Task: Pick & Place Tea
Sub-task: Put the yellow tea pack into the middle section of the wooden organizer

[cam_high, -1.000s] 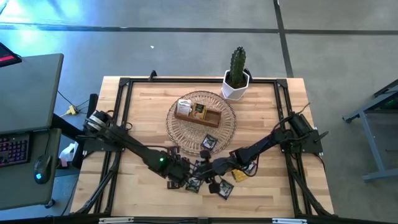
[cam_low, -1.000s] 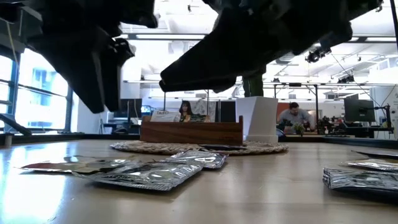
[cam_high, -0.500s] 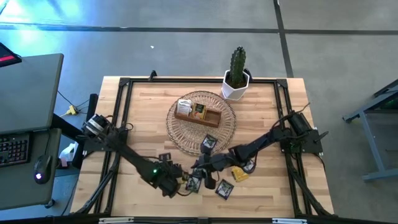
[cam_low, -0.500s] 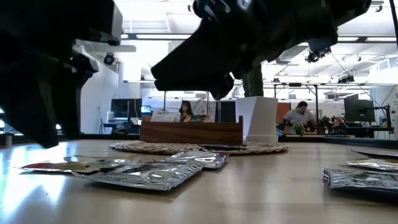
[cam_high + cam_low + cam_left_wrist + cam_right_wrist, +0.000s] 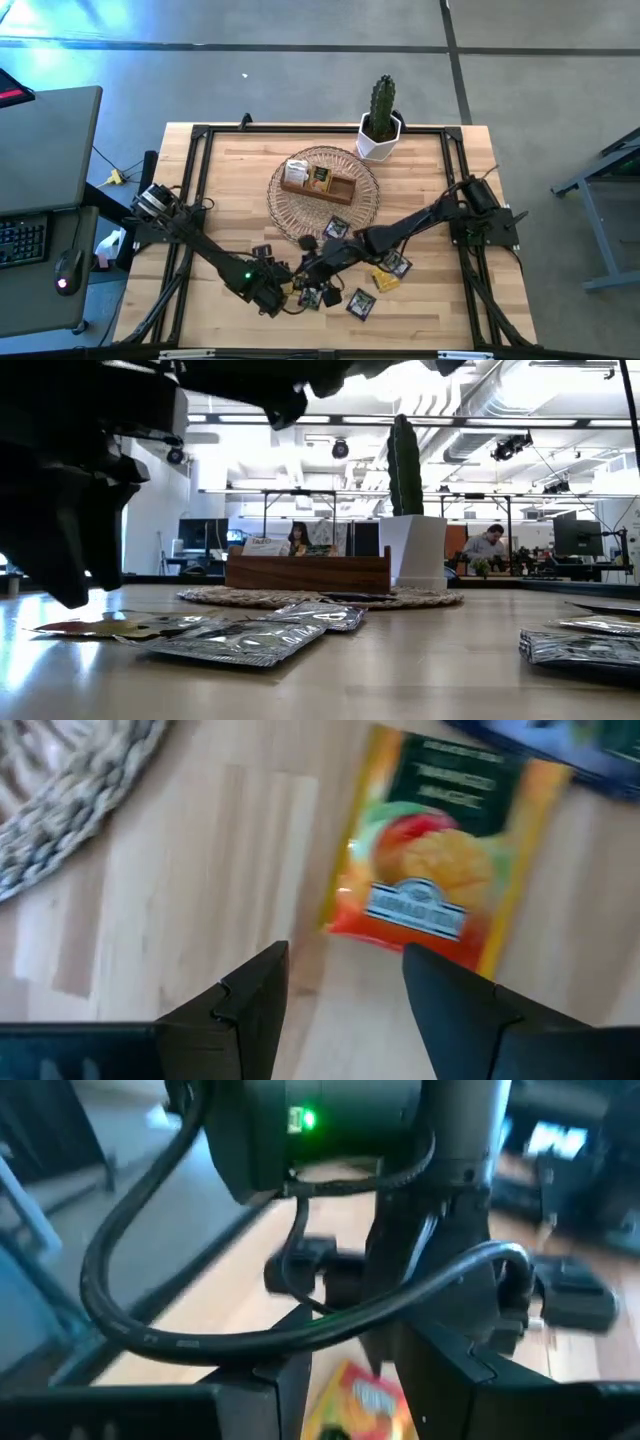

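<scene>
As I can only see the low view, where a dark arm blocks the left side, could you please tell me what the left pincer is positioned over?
Observer: The left pincer is open, and an orange mango tea packet lies flat on the wood just ahead of it.
Operator: Thank you. Where is the right pincer?
Observer: From above, the right pincer sits close beside the left one, over the scattered packets near the table's front edge.
Operator: Is anything in the wooden box yet?
Observer: Yes, the high view shows a few packets inside the wooden box, which stands on the wicker basket.
</scene>
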